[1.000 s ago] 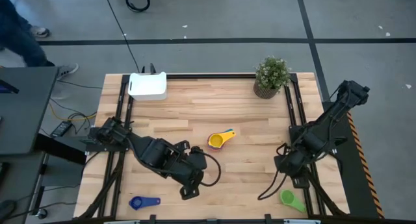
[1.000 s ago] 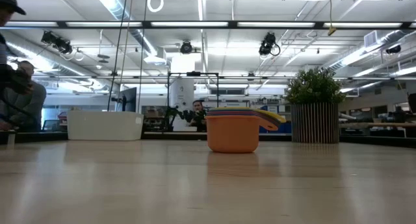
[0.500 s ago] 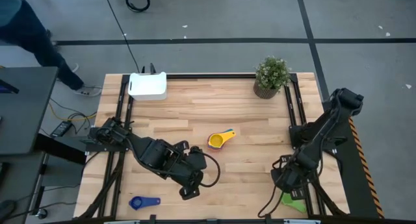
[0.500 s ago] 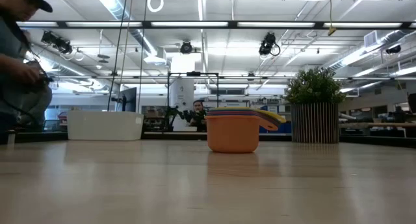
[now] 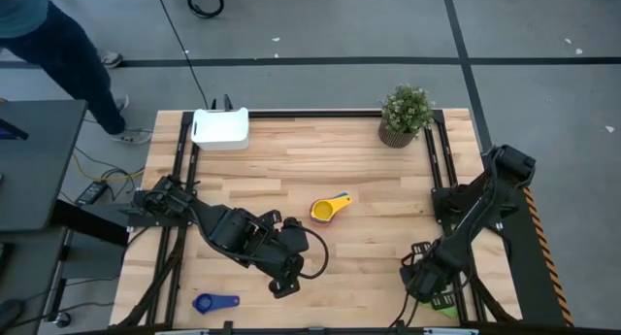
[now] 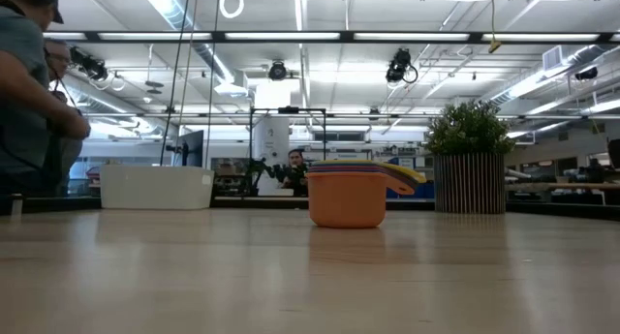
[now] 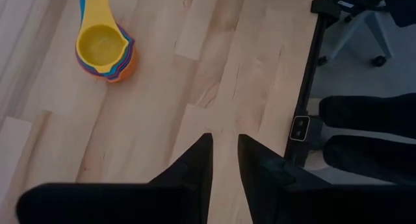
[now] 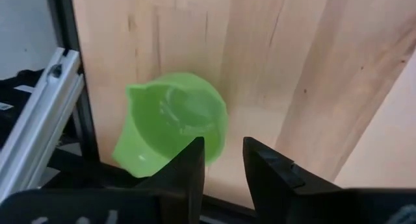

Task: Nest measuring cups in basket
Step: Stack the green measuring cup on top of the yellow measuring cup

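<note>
A stack of nested measuring cups (image 5: pixel 328 209) stands mid-table, orange at the bottom (image 6: pixel 347 200) and yellow on top (image 7: pixel 101 43). A single blue cup (image 5: pixel 215 302) lies by the near edge on the left. The green cup (image 8: pixel 175 120) lies in the near right corner, mostly covered in the high view by my right gripper (image 5: pixel 427 284), which hovers over it, slightly open (image 8: pixel 223 149). My left gripper (image 5: pixel 281 286) waits slightly open near the near edge (image 7: pixel 225 146). The white basket (image 5: pixel 220 128) sits at the far left corner.
A potted plant (image 5: pixel 405 114) stands at the far right corner. Black frame rails run along both table sides (image 8: pixel 62 94), close beside the green cup. Bare wood lies between the stack and the basket. A person (image 6: pixel 29 92) stands beyond the far left corner.
My right arm has swung toward the near edge and come down over the green cup in the near right corner, covering most of it in the high view. The left arm and all cups have kept still. The person beyond the table's far left has moved about.
</note>
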`<state>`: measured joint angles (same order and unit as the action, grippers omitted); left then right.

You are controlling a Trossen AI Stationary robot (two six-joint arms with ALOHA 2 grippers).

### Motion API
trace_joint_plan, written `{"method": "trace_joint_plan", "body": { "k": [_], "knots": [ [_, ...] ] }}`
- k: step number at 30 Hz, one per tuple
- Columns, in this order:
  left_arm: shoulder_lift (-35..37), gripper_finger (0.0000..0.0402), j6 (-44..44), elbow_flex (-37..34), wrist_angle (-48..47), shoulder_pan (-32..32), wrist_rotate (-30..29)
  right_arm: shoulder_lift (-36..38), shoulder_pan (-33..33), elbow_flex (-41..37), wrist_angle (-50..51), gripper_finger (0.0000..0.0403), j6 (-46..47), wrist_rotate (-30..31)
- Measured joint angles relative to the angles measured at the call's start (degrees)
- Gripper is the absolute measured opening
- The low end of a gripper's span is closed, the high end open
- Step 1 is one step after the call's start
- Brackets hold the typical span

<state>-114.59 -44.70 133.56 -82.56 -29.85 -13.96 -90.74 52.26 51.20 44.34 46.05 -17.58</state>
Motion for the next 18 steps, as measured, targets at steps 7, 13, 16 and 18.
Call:
{"method": "trace_joint_plan", "body": {
  "k": [7, 13, 16, 18],
  "knots": [
    [0.0, 0.0079, -0.4, 0.0, 0.1, 0.0, 0.0, -3.8, 0.6, 0.0, -2.3, 0.0113, -0.2, 0.8],
    [0.0, 0.0079, -1.2, 0.0, 0.1, 0.0, 0.0, -5.8, 0.9, 0.0, -2.9, 0.0107, -0.2, 3.0],
    [0.0, 0.0079, -1.2, 0.0, 0.1, 0.0, 0.0, -5.8, 0.9, 0.0, -2.9, 0.0079, -0.8, 3.3],
    [0.0, 0.0079, -1.2, 0.0, 0.0, 0.0, 0.0, -5.8, 0.9, 0.0, -2.6, 0.0048, -0.9, 3.4]
  ]
}}
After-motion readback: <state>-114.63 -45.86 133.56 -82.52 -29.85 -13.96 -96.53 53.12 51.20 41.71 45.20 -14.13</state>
